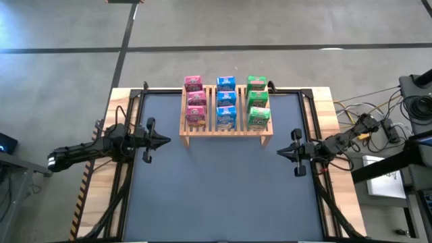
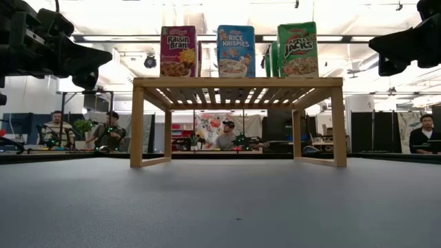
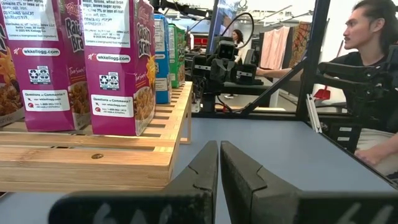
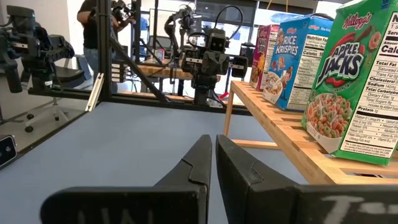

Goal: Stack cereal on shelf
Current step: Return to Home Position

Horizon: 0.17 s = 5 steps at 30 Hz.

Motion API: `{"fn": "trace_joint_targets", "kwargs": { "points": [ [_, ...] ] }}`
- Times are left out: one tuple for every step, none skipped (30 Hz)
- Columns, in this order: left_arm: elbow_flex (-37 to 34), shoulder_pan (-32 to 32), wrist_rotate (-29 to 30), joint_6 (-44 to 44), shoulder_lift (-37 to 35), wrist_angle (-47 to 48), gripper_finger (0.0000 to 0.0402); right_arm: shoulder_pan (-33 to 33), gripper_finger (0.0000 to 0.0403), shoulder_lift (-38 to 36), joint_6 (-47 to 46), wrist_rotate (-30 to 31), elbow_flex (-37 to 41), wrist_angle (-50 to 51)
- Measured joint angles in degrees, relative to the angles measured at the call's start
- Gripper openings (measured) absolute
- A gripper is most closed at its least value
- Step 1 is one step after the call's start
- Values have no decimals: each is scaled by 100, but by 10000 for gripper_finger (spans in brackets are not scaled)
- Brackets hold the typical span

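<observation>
The light wooden slatted shelf [image 1: 226, 128] stands on its legs at the table's far middle. On it stand three rows of cereal boxes: pink [image 1: 195, 102] on the left, blue [image 1: 226, 102] in the middle, green [image 1: 257, 102] on the right. In the low view the front boxes show upright on the shelf top [image 2: 238, 81]. My left gripper [image 1: 166, 141] is shut and empty left of the shelf. My right gripper [image 1: 279, 152] is shut and empty right of the shelf's near corner. Both hover above the table.
The dark table surface [image 1: 223, 196] stretches out in front of the shelf within a black frame [image 1: 310, 121]. Cables and gear lie off the table's right side [image 1: 378, 128]. A person [image 3: 373, 68] sits beyond the table's right side; other people [image 2: 110, 131] sit in the room behind.
</observation>
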State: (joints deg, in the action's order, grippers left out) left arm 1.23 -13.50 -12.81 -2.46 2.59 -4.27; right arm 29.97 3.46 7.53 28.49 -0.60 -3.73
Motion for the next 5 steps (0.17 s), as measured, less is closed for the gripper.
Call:
{"fn": "trace_joint_targets", "kwargs": {
  "points": [
    [0,0,1,-1,0,0,1,0,13,0,0,1,0,0],
    [0,0,1,0,0,2,1,-1,13,0,0,0,0,0],
    [0,0,1,0,0,0,1,1,13,0,0,0,0,0],
    [0,0,1,0,0,1,1,1,13,0,0,2,0,0],
    [0,0,1,0,0,0,1,1,13,0,0,0,0,0]
  ]
}}
